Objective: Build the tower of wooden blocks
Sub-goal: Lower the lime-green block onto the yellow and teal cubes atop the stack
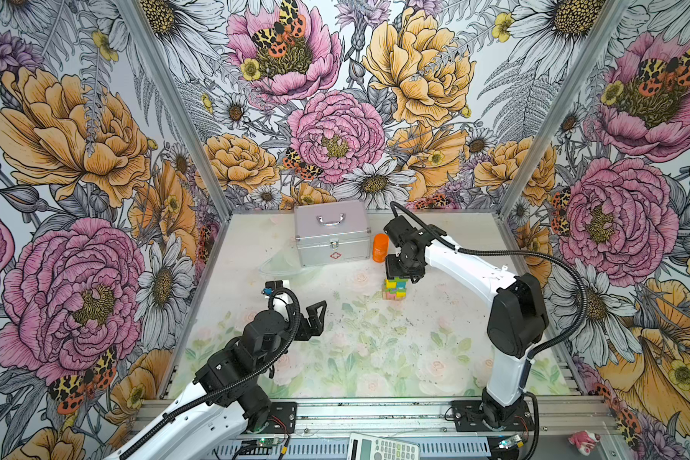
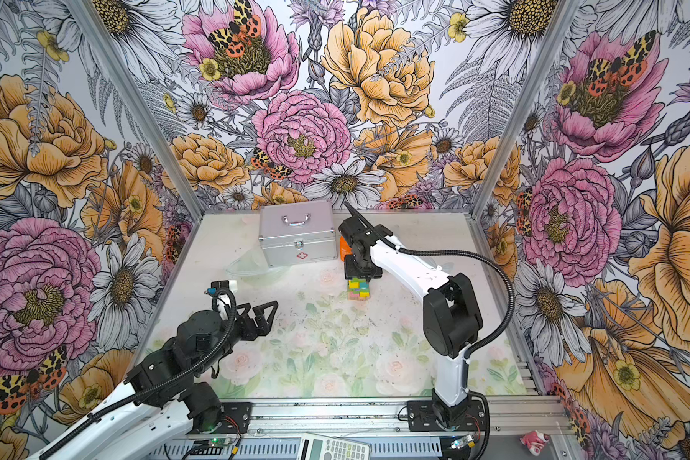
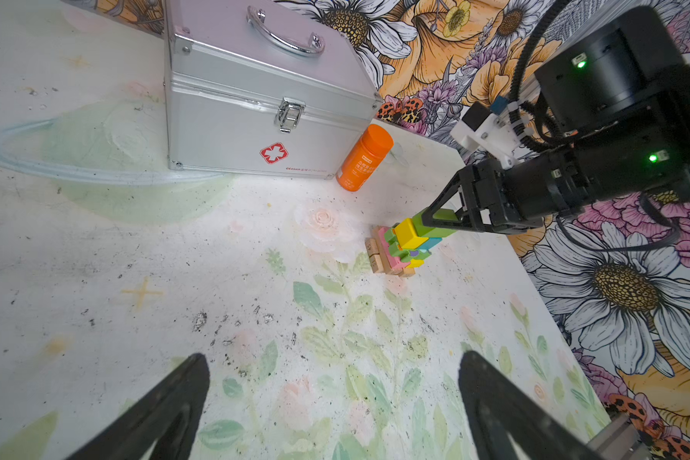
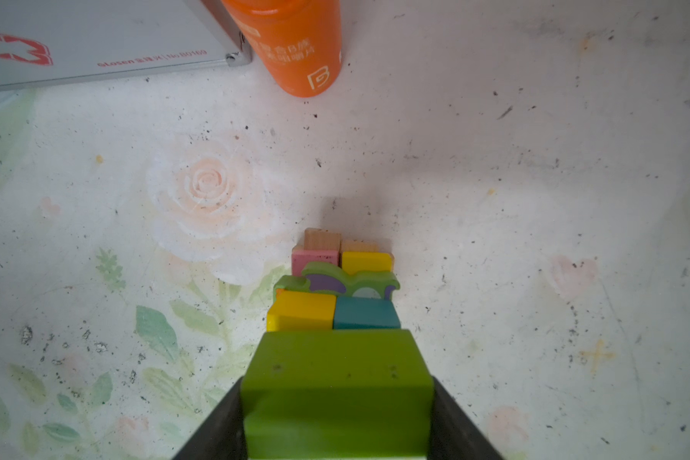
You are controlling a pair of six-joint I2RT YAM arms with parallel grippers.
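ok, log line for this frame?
right gripper: shut on green bar, at tower top | left gripper: open, empty, apart from tower

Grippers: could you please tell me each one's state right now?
Left gripper: open, empty.
Right gripper: shut on the lime-green bar atop the tower.

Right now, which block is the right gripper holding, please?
The top green bar: only it sits between the right gripper's jaws, above the tower's other blocks.
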